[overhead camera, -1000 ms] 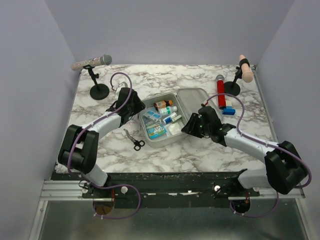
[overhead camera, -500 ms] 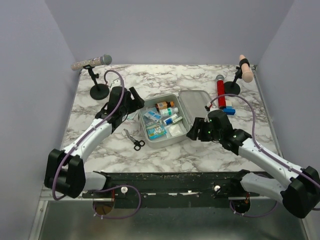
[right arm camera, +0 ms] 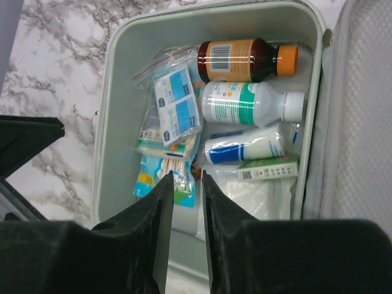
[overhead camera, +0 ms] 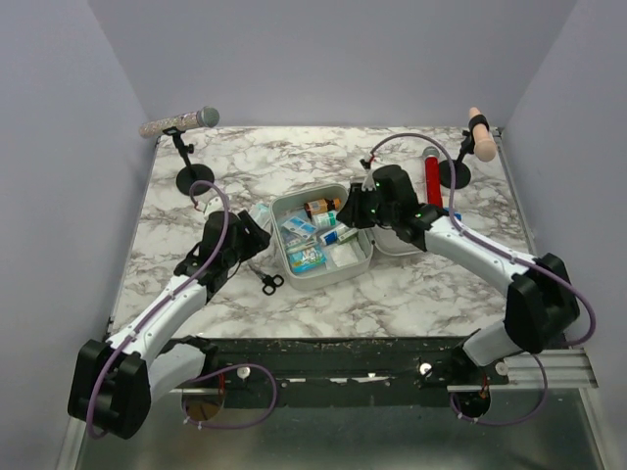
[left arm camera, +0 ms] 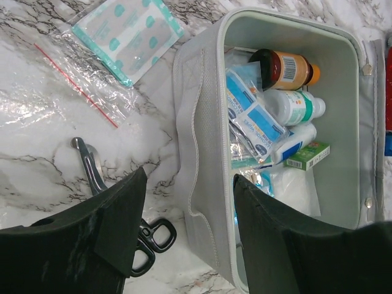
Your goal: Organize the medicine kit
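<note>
The medicine kit (overhead camera: 323, 281) lies open mid-table, its lid (overhead camera: 394, 245) to the right and partly under my right arm. Inside are a brown bottle (right arm camera: 245, 59), a white bottle (right arm camera: 245, 103), a white-and-blue tube (right arm camera: 245, 149), a green box (right arm camera: 267, 168) and blue sachets (right arm camera: 174, 104). My right gripper (overhead camera: 355, 211) hovers over the contents. Its tips (right arm camera: 186, 177) stand a narrow gap apart with nothing between them. My left gripper (overhead camera: 253, 227) is open at the kit's left side. The kit's wall (left arm camera: 196, 122) runs to the right of the spread tips of my left gripper (left arm camera: 187, 184), untouched.
Black-handled scissors (overhead camera: 265, 279) (left arm camera: 92, 171) lie left of the kit's front. A clear zip bag of plasters (left arm camera: 125, 30) lies beyond them. A red cylinder (overhead camera: 432, 181) rests at the back right. Microphone stands (overhead camera: 194, 179) (overhead camera: 456, 171) occupy both far corners.
My right gripper swung from the kit's front right to above its contents, and its jaws narrowed. My left gripper drew back along the kit's left side.
</note>
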Robot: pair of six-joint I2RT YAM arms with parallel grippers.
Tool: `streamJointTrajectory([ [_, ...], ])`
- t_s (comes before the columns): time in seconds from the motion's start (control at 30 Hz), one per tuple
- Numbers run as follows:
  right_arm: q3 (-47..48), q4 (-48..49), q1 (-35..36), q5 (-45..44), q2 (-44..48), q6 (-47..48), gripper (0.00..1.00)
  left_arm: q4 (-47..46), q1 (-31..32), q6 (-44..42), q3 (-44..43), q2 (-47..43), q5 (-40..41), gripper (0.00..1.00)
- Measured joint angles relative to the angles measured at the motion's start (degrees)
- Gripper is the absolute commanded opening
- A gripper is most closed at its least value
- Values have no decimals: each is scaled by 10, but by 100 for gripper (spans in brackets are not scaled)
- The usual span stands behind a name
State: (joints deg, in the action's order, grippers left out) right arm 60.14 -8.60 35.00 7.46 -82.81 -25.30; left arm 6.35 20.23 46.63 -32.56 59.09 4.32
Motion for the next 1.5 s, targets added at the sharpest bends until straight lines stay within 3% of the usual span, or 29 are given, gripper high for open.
streamJointTrajectory([
  [0.2, 85, -1, 26, -4, -126, 14, 11, 2, 0, 9, 10, -3, 6, 66],
  [0.47, 127, -21, 64, -45, -203, 17, 1, 0, 0, 17, 17, -3, 12, 63],
  [0.77, 197, -55, 74, -109, -274, 17, 1, -3, 0, 39, 35, 15, 10, 63],
  [1.3, 247, -93, 135, -121, -320, 18, 4, -12, 0, 47, 35, 21, -6, 63],
  [1.4, 251, -95, 141, -121, -319, 17, 12, -11, 0, 47, 35, 21, -6, 63],
  [1.5, 246, -100, 143, -131, -309, 13, 26, -6, 0, 46, 35, 17, -4, 67],
])
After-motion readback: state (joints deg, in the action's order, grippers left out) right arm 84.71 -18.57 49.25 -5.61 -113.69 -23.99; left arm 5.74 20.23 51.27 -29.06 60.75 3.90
